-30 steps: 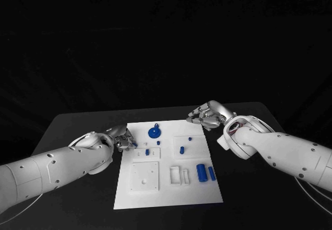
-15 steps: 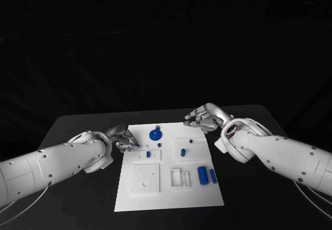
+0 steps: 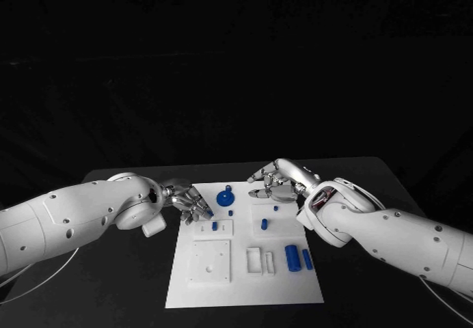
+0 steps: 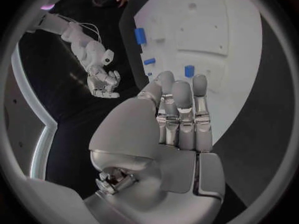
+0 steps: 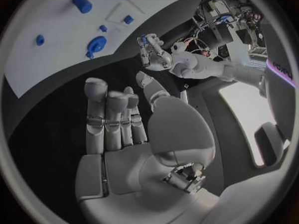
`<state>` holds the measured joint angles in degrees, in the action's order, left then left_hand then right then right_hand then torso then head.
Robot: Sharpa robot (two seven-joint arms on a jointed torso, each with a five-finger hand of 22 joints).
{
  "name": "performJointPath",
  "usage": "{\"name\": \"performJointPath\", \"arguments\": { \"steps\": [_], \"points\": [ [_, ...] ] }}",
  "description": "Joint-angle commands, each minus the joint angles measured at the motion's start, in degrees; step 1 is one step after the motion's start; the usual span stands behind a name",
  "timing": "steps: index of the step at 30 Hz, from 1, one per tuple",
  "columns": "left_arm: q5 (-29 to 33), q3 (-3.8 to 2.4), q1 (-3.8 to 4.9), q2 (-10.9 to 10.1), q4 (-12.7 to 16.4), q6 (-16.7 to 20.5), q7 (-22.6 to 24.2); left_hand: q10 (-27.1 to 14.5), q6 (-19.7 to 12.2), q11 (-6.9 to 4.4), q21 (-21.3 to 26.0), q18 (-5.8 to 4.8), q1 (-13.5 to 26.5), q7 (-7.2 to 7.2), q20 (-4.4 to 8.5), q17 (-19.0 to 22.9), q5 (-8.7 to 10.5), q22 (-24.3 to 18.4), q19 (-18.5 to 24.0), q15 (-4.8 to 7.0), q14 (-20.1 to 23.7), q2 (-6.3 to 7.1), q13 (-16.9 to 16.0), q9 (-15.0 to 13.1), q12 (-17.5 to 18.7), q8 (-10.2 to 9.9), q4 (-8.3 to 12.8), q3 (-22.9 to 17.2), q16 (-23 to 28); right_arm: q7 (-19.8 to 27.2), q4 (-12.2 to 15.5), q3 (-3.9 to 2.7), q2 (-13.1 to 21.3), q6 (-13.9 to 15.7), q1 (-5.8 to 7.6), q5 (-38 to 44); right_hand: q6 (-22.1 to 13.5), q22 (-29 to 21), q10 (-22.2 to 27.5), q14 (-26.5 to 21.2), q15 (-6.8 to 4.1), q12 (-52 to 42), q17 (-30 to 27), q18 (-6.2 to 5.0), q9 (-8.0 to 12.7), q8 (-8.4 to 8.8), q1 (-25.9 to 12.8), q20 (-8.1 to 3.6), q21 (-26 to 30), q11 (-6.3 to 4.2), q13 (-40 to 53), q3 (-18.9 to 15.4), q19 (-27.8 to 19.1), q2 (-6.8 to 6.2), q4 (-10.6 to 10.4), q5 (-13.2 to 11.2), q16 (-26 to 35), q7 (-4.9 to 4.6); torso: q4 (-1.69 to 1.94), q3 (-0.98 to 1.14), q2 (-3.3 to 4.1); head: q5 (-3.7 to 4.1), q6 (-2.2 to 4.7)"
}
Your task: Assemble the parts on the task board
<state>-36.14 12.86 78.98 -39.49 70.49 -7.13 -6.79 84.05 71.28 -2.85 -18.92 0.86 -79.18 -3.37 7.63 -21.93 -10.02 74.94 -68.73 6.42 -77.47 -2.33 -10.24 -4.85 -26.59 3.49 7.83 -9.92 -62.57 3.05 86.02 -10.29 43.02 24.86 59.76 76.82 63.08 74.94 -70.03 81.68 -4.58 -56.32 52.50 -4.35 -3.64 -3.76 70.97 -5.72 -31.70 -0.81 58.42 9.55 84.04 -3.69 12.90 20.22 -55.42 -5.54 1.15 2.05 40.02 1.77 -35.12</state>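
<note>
Both hands poised at the far end of the task board (image 3: 197, 290), a small blue part picked by the left.
Left hand (image 3: 185, 198) holds a small blue part and right hand (image 3: 276, 182) hovers empty, fingers spread; the round blue part (image 3: 225, 198) lies between them, seemingly the next pick, needing a careful pinch.

task board (image 3: 245, 283) with blue parts (image 3: 292, 257) | left robot hand (image 3: 187, 200) at its edge | right robot hand (image 3: 276, 182) over far end

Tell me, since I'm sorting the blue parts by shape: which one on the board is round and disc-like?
The blue disc at the far end of the task board, between the two hands. It is wide and round with a small tab; the other blue parts are slim pegs or cylinders.
</note>
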Motion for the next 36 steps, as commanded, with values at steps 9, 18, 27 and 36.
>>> {"name": "performJointPath", "arguments": {
  "steps": [9, 18, 27, 36],
  "points": [
    [17.1, -0.01, 0.62, 0.9, 0.4, -17.3, -5.4, 2.5, 1.9, -0.33, -0.7, -0.76, 1.0, 1.42, 0.04, -0.5, -2.89, 1.2, 0.6, 0.19, 0.6, -0.13, -0.4, -9.7, -0.7, 0.2, 1.0, -0.4, -0.9, 4.4, 1.9, 2.36, -2.2, 0.6, -0.01, 16.0, -2.0, 3.1, 0.5, -1.2, -0.51, 0.9, -1.2, 0.21, 0.1, 0.24, 2.6, -0.36, 1.8, -0.81, -0.9, -0.8, -0.8, -0.53, 2.7, -2.0, 1.3, 0.88, -0.06, -0.03, 0.17, -0.98, 0.93],
    [20.2, -0.01, 0.67, 1.7, 0.1, -20.0, -5.6, 2.5, 1.7, -0.34, -1.1, -0.70, 1.5, 1.45, 0.05, -0.7, -3.50, 1.2, 0.7, 0.23, 0.7, -0.12, -0.5, -10.8, -0.9, 0.2, 1.4, -0.9, -1.1, 5.3, 2.8, 5.11, -3.5, -2.2, 0.31, 20.8, -3.0, 3.1, 0.6, -1.4, -1.06, 1.5, -1.6, 1.03, 0.1, 0.21, 3.8, -1.04, 2.7, -1.50, -1.2, -3.7, -1.0, -1.10, 2.7, -2.1, 1.7, 1.66, 0.05, -0.05, 0.23, -1.91, 0.69],
    [20.7, -0.03, 0.68, 2.0, 0.4, -21.4, -5.4, 2.5, 1.6, -0.35, -1.3, -0.64, 1.6, 1.44, 0.04, -0.8, -3.65, 1.2, 0.8, 0.23, 0.7, -0.12, -0.6, -11.1, -1.0, 0.2, 1.6, -1.0, -1.2, 5.8, 3.4, 7.61, -4.4, -5.5, 0.64, 21.9, -3.4, 3.2, 0.1, -1.2, -1.21, 0.7, -0.9, 1.25, 0.1, 0.21, 4.1, -1.20, 2.1, -1.66, -0.3, -5.4, -0.8, -0.66, 2.7, -2.0, 1.0, 1.88, 0.09, -0.02, 0.23, -2.43, 0.27],
    [20.3, -0.03, 0.69, 2.1, 0.4, -21.8, -5.5, 2.5, 1.6, -0.35, -1.3, -0.62, 1.6, 1.43, 0.03, -0.8, -3.73, 1.2, 0.8, 0.22, 0.7, -0.11, -0.6, -11.3, -1.0, 0.2, 1.6, -1.0, -1.3, 6.1, 4.0, 8.00, -4.2, -5.9, 0.70, 21.5, -2.5, 3.3, -0.2, -1.0, -1.11, 0.1, -0.4, 1.23, 0.0, 0.21, 3.9, -1.16, 1.5, -1.46, 0.4, -5.6, -0.7, -0.29, 2.7, -1.8, 0.6, 1.68, 0.02, -0.01, 0.27, -2.56, 0.02]
  ]
}}
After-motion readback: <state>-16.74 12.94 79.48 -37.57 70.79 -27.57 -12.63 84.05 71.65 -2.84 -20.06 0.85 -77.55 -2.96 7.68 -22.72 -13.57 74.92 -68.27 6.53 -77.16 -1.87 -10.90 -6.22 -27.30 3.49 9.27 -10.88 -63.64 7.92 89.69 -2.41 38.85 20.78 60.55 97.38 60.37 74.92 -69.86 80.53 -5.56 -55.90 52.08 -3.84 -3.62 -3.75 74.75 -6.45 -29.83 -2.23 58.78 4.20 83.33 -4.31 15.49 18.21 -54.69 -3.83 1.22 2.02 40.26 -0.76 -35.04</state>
